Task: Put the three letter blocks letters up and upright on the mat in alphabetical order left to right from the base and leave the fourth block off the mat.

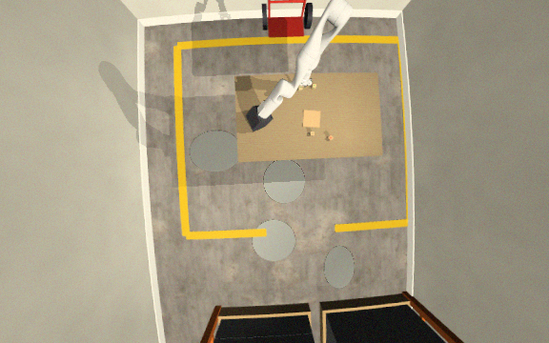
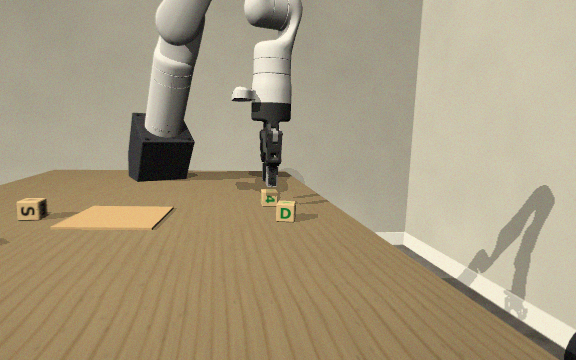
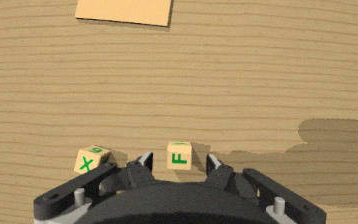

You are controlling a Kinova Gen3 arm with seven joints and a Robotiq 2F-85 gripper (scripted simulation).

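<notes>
Wood-grain bench [image 2: 248, 280] carries everything. Above the F block [image 3: 179, 155], the gripper [image 3: 179, 165] hangs released, fingers either side, not touching. Just beside it sits the X block [image 3: 91, 159]; the mat [image 3: 124, 11] lies well ahead.

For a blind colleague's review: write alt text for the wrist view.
The open gripper hangs over a wooden table, its fingers either side of a block marked F without gripping it. A tilted block marked X lies just left, and the tan mat sits far ahead.
</notes>
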